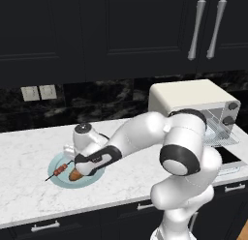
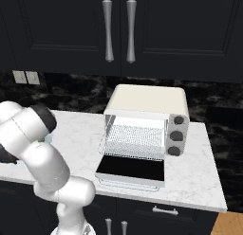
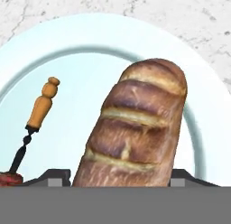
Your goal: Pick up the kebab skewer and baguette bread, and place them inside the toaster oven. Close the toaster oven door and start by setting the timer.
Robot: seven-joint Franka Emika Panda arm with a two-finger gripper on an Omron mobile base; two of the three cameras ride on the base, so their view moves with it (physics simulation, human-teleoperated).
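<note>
Golden-brown crust fills the space just ahead of the claw (image 3: 122,182) — the short oblong baguette bread (image 3: 135,128) lies between the two dark finger tips (image 3: 54,177), which are closed on either side of its near end, pinched on it. Both foods share a pale blue round plate (image 3: 90,42). The thin dark kebab skewer (image 3: 36,123) with its orange handle lies beside the claw. Well off to one side waits the cream-white boxy toaster oven (image 2: 147,103), its dark glass door (image 2: 133,167) dropped flat — ready for loading.
</note>
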